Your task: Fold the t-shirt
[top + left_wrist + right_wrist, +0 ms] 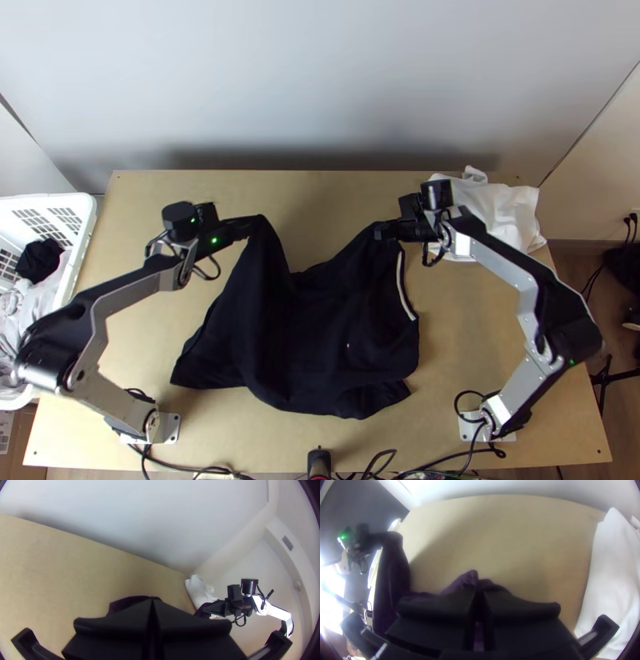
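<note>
And here we are, two tools on one black T-shirt point(312, 344), right in the middle of the desk point(472, 320)! My left tool point(152, 601) is clamped on a bunch of cloth at the shirt's far left; my right tool point(479, 591) has its own pinch at the far right. Between them the far edge dips in a slack valley, while the body sprawls loosely toward the near side, rumpled, its near edge uneven.

This looks like the straightening before the first fold, and it's all about tension. I'd want both grips level, then eased apart, left and right together, just until that valley flattens. No yanking: a thin pinch could slip! Next, a low, even draw toward the far side should let the trailing cloth smooth itself against the desk, and then both corners go down together. If one side leads, I'd expect the whole shirt to skew.

Now the count: two tools, two held spots, one T-shirt. One white cloth point(500, 212), heaped at the far right, and one white basket point(86, 210) at the left, with one dark bundle point(38, 260) plus pale laundry point(24, 308) I can't separate into pieces.
</note>
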